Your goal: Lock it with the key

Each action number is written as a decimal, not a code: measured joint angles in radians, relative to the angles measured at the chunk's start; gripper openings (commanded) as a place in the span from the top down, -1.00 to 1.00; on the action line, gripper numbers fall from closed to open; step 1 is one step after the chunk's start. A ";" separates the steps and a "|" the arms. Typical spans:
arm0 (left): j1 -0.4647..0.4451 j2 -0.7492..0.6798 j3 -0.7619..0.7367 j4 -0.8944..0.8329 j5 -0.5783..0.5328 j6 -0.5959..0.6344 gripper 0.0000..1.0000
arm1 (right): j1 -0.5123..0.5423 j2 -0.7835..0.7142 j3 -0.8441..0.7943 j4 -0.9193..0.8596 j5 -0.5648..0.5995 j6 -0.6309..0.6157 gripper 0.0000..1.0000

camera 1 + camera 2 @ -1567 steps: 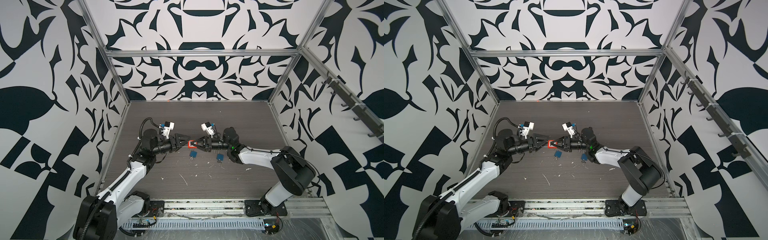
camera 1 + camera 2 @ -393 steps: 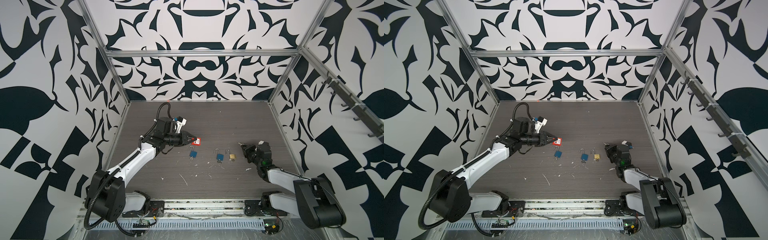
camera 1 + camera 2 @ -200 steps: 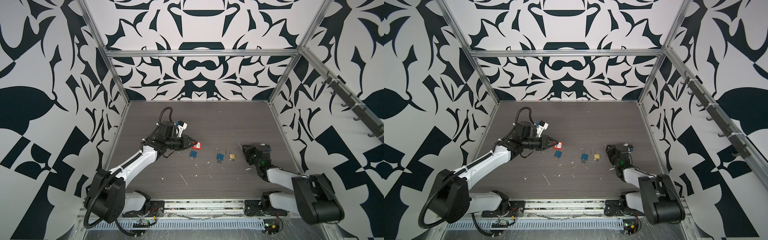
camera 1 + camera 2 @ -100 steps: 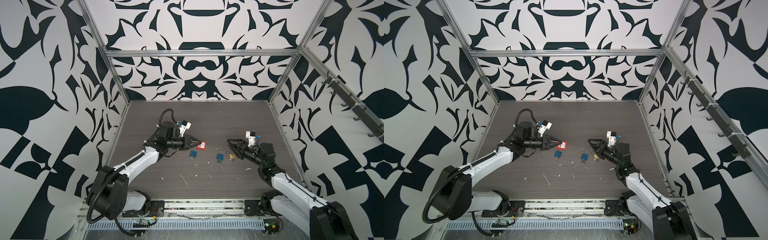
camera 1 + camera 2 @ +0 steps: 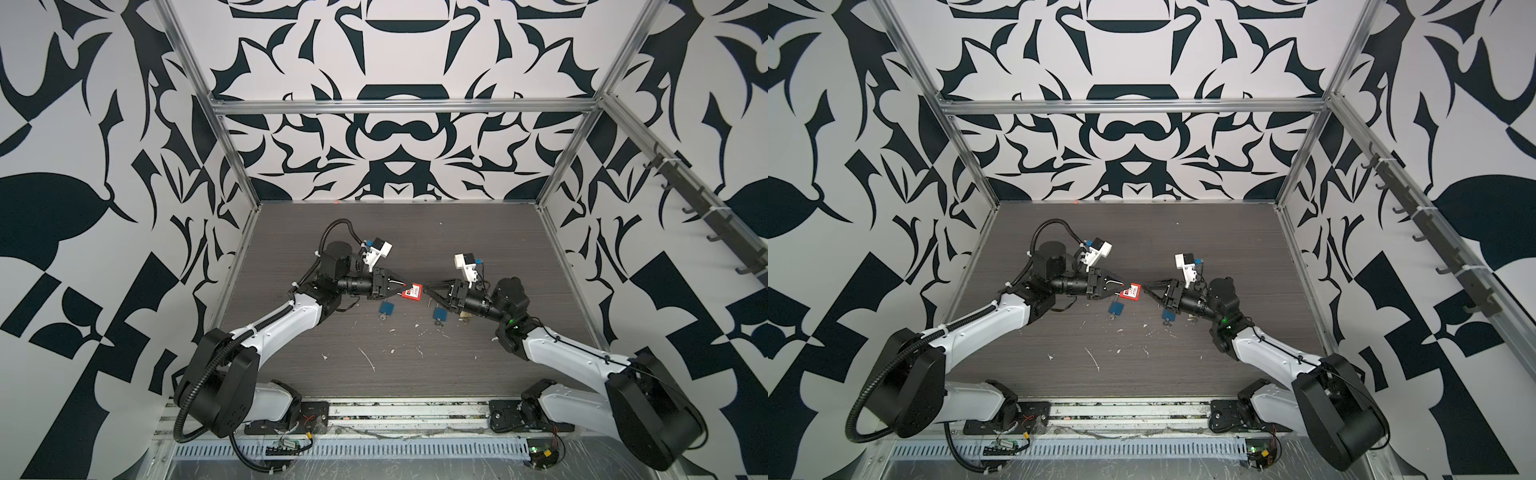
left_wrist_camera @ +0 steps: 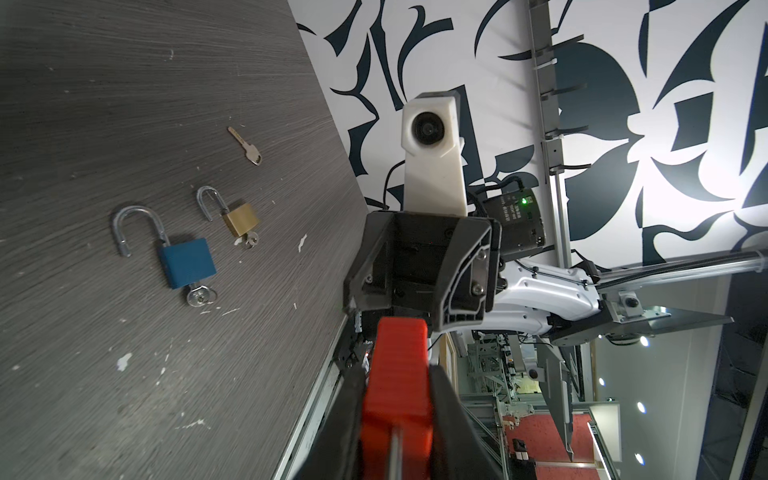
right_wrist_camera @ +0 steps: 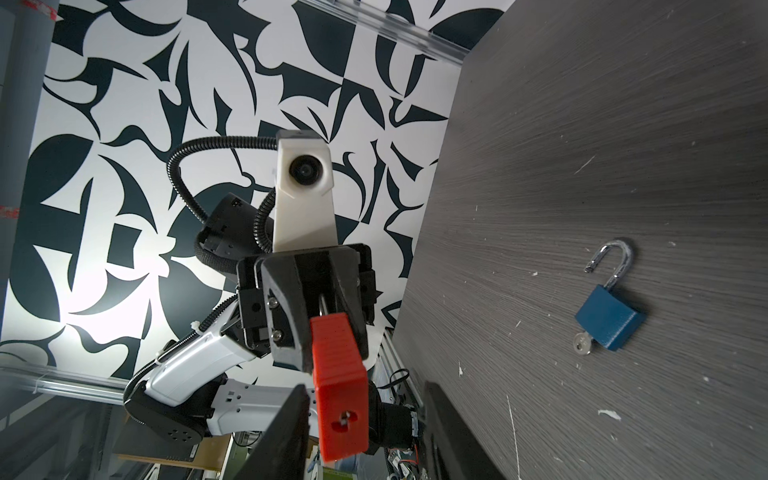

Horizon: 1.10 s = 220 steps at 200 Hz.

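One second on, the empty, spread right gripper [image 5: 429,289] has reached the red padlock [image 5: 413,292] clenched by the left gripper [image 5: 400,290]; loose key [image 6: 245,146] uncollected.

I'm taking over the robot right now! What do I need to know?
Left gripper: shut on the red padlock, held above the table.
Right gripper: open, fingers either side of the padlock's keyhole end, holding nothing.
Loose key: on the table near the brass padlock.
Done: padlock picked up, no key in it.
Left: likely fetch the key, insert, turn to lock.
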 measured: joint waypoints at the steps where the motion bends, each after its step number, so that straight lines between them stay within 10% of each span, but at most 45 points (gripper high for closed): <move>1: 0.000 0.000 0.000 0.001 0.000 -0.002 1.00 | 0.000 0.000 0.001 0.001 0.000 0.000 0.09; 102: -0.006 0.040 0.000 0.093 0.028 -0.063 1.00 | 0.047 0.030 0.043 0.007 -0.011 -0.023 0.34; 143: -0.003 0.046 -0.003 0.127 0.037 -0.074 1.00 | 0.051 0.045 0.050 0.025 -0.015 -0.008 0.95; 167: 0.002 0.046 -0.002 0.097 0.012 -0.055 -0.97 | 0.051 0.045 0.050 0.008 -0.003 -0.017 1.00; 220: 0.036 -0.013 0.040 -0.352 -0.329 0.144 -0.99 | 0.004 -0.028 0.051 -0.348 0.247 -0.100 1.00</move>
